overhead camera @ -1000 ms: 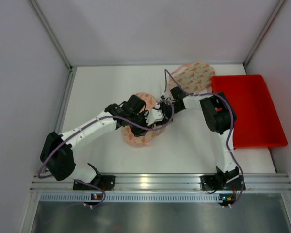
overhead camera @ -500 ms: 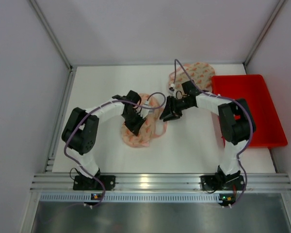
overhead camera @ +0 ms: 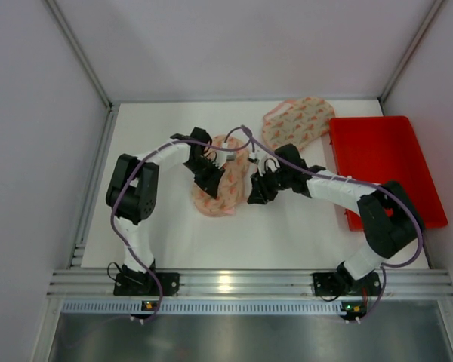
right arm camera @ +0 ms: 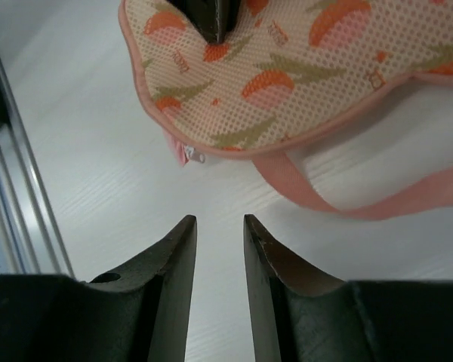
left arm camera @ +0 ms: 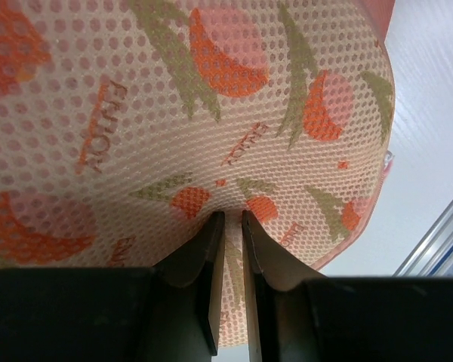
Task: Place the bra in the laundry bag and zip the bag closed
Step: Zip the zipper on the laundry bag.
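Laundry bag (left arm camera: pixel 211 113), left jaws pinching mesh, seen from wrist and above

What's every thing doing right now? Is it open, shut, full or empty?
left gripper: shut, pinching the bag's mesh.
right gripper: open, holding nothing, over the table.
bag: lying on the table; cannot tell if it is zipped.
second mesh piece: lying loose beside the bin.
bin: nothing visible inside.
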`<state>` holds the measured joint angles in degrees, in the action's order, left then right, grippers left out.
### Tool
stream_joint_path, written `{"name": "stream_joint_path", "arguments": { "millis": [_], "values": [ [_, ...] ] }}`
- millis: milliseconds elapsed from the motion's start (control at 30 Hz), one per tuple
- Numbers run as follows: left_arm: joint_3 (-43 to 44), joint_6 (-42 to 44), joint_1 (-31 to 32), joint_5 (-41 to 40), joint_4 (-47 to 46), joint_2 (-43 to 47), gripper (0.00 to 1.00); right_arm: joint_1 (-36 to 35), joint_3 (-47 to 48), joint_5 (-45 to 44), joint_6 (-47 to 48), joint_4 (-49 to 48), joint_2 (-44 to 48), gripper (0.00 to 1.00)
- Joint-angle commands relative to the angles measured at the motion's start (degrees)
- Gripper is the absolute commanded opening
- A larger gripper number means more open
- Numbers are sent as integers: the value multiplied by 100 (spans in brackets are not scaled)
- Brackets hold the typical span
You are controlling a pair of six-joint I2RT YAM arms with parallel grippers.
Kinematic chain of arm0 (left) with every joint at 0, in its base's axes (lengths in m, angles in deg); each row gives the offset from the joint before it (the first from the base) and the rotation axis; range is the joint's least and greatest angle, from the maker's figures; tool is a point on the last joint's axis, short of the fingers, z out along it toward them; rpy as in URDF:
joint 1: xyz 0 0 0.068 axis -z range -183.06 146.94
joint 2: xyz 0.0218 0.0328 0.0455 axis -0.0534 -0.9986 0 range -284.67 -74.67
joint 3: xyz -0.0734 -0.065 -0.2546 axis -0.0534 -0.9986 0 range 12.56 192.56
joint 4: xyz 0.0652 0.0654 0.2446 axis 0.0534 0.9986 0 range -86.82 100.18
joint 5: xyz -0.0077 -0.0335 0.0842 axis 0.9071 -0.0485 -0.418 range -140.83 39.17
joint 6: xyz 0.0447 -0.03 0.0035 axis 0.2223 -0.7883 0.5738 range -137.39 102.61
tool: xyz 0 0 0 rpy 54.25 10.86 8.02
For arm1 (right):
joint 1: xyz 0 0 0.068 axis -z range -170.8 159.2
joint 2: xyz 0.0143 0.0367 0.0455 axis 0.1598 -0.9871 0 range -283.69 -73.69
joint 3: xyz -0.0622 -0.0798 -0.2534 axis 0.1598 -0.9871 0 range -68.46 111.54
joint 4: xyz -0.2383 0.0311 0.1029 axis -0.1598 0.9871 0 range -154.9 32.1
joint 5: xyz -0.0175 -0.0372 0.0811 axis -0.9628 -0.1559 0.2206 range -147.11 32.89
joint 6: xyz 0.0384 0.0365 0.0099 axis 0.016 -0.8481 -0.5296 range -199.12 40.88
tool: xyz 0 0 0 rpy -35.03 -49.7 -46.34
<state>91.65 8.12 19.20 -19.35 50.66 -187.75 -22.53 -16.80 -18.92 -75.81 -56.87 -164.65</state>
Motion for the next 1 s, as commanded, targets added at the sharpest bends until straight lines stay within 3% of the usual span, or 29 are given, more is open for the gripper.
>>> {"name": "stream_joint_path", "arguments": {
  "millis": [0,233,433,767,967],
  "values": [
    [89,138,-11,437,165,-223,20,-508,125,-795,477,-1005,-211,31],
    [221,296,-143,657,410,-434,19,-1002,389,-1402,653,-1111,-870,27],
    [370,305,-328,762,507,-566,18,-1309,187,-1552,969,-1164,-880,25],
    [379,313,-407,772,516,-610,19,-1415,-112,-1245,925,-1471,-739,34],
    [458,270,-424,763,525,-645,19,-1459,-420,-1104,943,-1928,-669,34]
  ]
}}
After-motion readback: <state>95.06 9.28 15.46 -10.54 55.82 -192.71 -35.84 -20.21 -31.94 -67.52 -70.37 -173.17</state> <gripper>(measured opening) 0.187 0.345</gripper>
